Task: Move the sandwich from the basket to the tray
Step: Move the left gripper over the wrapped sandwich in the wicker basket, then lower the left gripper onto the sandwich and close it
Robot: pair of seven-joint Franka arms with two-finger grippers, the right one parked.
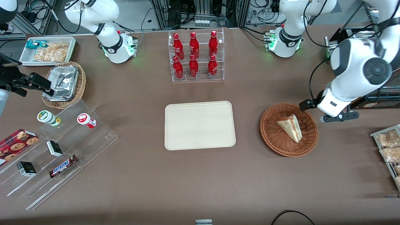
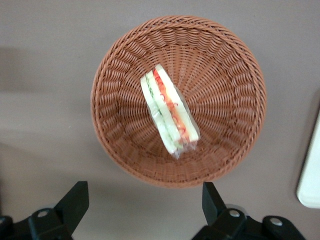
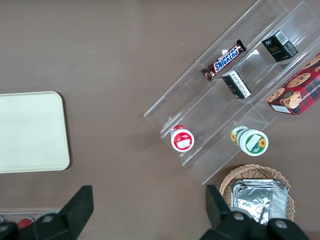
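The sandwich point(image 1: 290, 126), a wrapped white wedge with red and green filling, lies in the round reddish-brown basket point(image 1: 272, 137). The cream tray point(image 1: 200, 125) lies flat beside the basket, toward the parked arm's end, with nothing on it. My left gripper point(image 1: 328, 118) hangs above the table just off the basket's rim, toward the working arm's end. In the left wrist view the gripper point(image 2: 144, 192) is open and empty, its black fingers point(image 2: 75, 200) spread wide over bare table next to the basket point(image 2: 120, 145) and sandwich point(image 2: 170, 112). A corner of the tray point(image 2: 312, 180) shows there too.
A clear rack of red bottles point(image 1: 195, 56) stands farther from the front camera than the tray. A clear stepped shelf point(image 1: 59, 150) with snacks, a tan basket with foil point(image 1: 64, 82) and a white bin point(image 1: 48, 50) lie toward the parked arm's end. Bagged snacks point(image 1: 389, 147) sit near the basket.
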